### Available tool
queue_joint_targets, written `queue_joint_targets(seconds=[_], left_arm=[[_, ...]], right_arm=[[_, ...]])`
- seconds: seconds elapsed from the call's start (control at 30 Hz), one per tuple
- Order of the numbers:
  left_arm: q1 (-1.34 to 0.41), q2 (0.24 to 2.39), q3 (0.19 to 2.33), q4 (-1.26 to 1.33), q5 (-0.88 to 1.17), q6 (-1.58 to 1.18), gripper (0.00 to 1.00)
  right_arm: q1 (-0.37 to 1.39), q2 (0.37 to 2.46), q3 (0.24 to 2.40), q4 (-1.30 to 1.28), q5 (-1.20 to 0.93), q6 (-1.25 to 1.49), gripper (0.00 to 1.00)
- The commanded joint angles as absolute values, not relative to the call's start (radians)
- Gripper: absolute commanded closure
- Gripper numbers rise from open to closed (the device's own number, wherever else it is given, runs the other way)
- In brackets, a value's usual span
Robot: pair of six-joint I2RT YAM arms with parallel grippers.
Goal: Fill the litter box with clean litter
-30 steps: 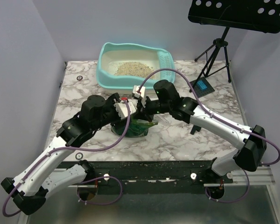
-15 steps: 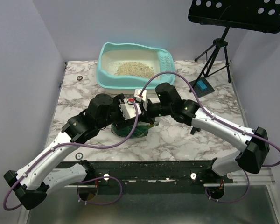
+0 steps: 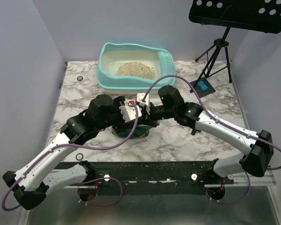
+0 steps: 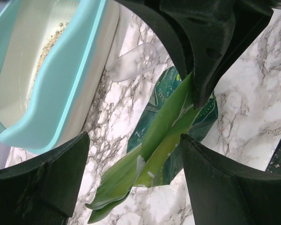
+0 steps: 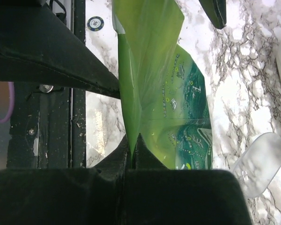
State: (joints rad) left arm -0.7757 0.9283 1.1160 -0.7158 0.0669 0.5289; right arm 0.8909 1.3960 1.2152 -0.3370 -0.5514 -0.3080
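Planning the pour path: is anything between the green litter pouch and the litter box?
Only a small clear plastic piece lying flat on the table between the pouch and the litter box wall. It is low; a raised pouch would likely pass over it.

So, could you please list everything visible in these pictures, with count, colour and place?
litter box: one, turquoise with cream inside, far middle of the table
litter: one heap, pale tan, inside the litter box
scoop: one, turquoise, slotted, at the box's right wall
pouch: one, glossy green with teal print, mid-table between the arms
clear plastic piece: one, transparent, on the table beside the pouch
small discs: two, dark, far left and near left of the table
table: one, white and grey marble
music stand: one, black, on the table's far right corner
left claw: one, black, open, either side of the pouch's top
right claw: one, black, shut on the pouch's top edge
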Motion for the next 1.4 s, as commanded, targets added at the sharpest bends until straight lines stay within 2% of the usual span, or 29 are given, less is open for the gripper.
queue_joint_targets(seconds=[0.0, 0.1, 0.17, 0.2, 0.27, 0.3, 0.33, 0.4, 0.6, 0.73, 0.83, 0.93, 1.0, 1.03, 1.07, 1.13, 1.37], left_arm=[[-0.784, 0.942, 1.075, -0.719, 0.106, 0.506, 0.14], [-0.785, 0.956, 1.057, -0.710, 0.113, 0.502, 0.14], [-0.785, 0.969, 1.055, -0.719, 0.124, 0.500, 0.19], [-0.785, 0.974, 1.057, -0.726, 0.123, 0.500, 0.28], [-0.785, 0.979, 1.061, -0.730, 0.120, 0.495, 0.61], [-0.785, 0.977, 1.062, -0.730, 0.103, 0.491, 0.73], [-0.785, 0.971, 1.063, -0.733, 0.091, 0.485, 0.84], [-0.784, 0.960, 1.066, -0.747, 0.074, 0.479, 0.98], [-0.801, 0.919, 1.048, -0.727, -0.044, 0.443, 1.00], [-0.818, 0.856, 0.968, -0.629, -0.124, 0.437, 1.00], [-0.830, 0.792, 0.888, -0.531, -0.210, 0.428, 1.00], [-0.833, 0.735, 0.830, -0.479, -0.264, 0.428, 1.00], [-0.836, 0.703, 0.795, -0.433, -0.290, 0.425, 1.00], [-0.838, 0.684, 0.781, -0.413, -0.296, 0.423, 1.00], [-0.839, 0.666, 0.763, -0.390, -0.304, 0.423, 1.00], [-0.842, 0.629, 0.735, -0.341, -0.314, 0.417, 1.00], [-0.842, 0.551, 0.690, -0.238, -0.295, 0.405, 1.00]], right_arm=[[0.908, 1.361, 1.181, -0.333, -0.568, -0.327, 1.00], [0.914, 1.348, 1.170, -0.315, -0.561, -0.330, 1.00], [0.917, 1.338, 1.166, -0.302, -0.552, -0.327, 1.00], [0.917, 1.333, 1.167, -0.299, -0.548, -0.325, 1.00], [0.917, 1.327, 1.170, -0.284, -0.534, -0.319, 1.00], [0.919, 1.324, 1.178, -0.281, -0.528, -0.316, 0.99], [0.919, 1.321, 1.186, -0.281, -0.520, -0.314, 1.00], [0.919, 1.313, 1.201, -0.279, -0.503, -0.311, 1.00], [0.919, 1.287, 1.246, -0.302, -0.404, -0.288, 0.99], [0.919, 1.292, 1.285, -0.423, -0.301, -0.325, 0.60], [0.917, 1.282, 1.273, -0.471, -0.221, -0.366, 0.47], [0.913, 1.259, 1.262, -0.471, -0.146, -0.388, 0.44], [0.910, 1.255, 1.273, -0.480, -0.152, -0.403, 0.48], [0.908, 1.258, 1.282, -0.492, -0.162, -0.408, 0.61], [0.908, 1.262, 1.298, -0.508, -0.178, -0.410, 0.79], [0.907, 1.287, 1.331, -0.546, -0.207, -0.405, 1.00], [0.907, 1.368, 1.371, -0.569, -0.248, -0.403, 1.00]])
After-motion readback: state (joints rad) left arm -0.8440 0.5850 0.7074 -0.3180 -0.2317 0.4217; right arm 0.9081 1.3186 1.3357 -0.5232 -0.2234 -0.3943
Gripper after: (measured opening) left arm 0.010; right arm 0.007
